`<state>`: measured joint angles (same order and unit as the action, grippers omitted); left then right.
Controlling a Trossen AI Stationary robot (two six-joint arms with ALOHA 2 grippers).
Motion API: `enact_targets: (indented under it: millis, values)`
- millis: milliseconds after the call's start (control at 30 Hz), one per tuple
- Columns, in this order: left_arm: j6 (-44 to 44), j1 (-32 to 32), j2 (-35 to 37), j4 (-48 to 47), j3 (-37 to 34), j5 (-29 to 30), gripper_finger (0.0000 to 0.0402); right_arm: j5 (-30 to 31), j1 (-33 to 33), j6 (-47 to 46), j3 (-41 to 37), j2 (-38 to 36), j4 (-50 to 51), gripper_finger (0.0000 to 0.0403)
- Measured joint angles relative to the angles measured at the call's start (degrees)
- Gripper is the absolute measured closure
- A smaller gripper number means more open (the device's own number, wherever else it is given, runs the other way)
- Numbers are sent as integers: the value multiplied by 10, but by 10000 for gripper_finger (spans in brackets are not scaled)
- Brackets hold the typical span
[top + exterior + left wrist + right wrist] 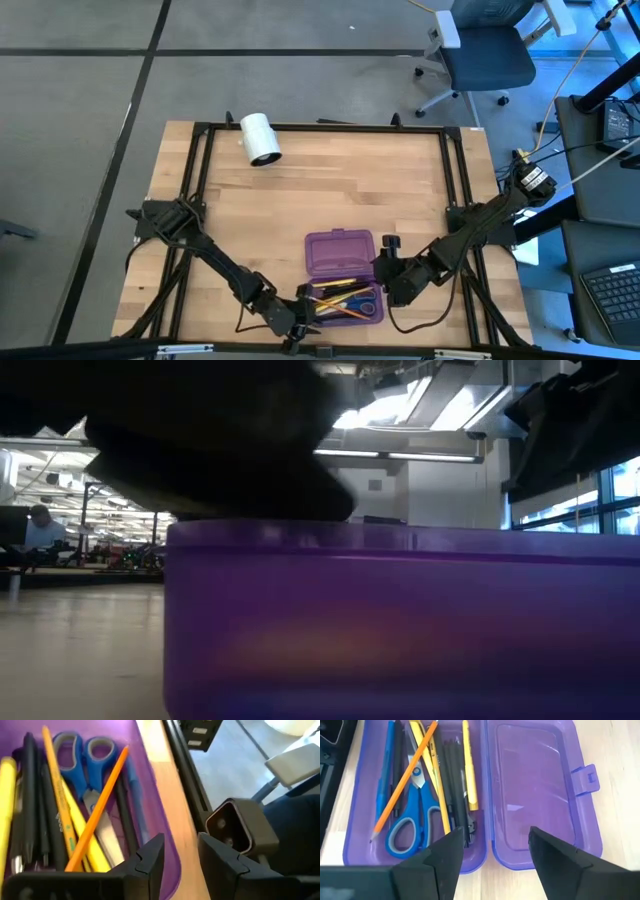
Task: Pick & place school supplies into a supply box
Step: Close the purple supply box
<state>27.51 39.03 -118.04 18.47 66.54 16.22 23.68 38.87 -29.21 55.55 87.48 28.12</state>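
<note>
The purple supply box (340, 270) lies open on the table, its empty lid half (540, 795) toward the far edge. The tray half (415, 795) holds the school supplies: blue-handled scissors (412, 815), an orange pencil (402, 775), yellow pencils, black pens and a blue pen. The left wrist view shows the scissors (82, 755) and orange pencil (100, 805) too. My left gripper (180, 857) is open at the tray's near left corner (308, 314), one finger over the tray's rim and one over the wood. My right gripper (495, 850) is open at the box's right end (380, 272).
A white cylinder roll (262, 138) lies near the table's far edge. Black frame rails (195, 200) run along the table's sides. In the low view the box's purple wall (400, 620) fills the lower middle and right of the picture. An office chair (485, 55) stands beyond the far right corner.
</note>
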Motion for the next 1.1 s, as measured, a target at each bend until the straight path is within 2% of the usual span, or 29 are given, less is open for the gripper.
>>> enact_targets:
  millis: [267, 433, 567, 800, 967, 1100]
  values:
    - [22, 0, 3, -67, 2, 9, 290, 0, 0, 25, 0, 0, 0, 178]
    - [18, -6, 3, -76, 2, 38, 290, 32, -1, 1, 0, 0, 1, 178]
    - [17, -19, 3, -78, 2, 36, 290, 33, -1, -80, 0, -1, 21, 178]
    - [-1, -43, 11, -100, 1, 14, 290, 91, 9, -240, 0, -26, 182, 178]
    - [-18, -53, 25, -124, -1, -1, 290, 135, 50, -303, -23, -50, 176, 178]
    - [-17, -55, 41, -143, -2, -4, 290, 171, 94, -353, -80, -60, 145, 178]
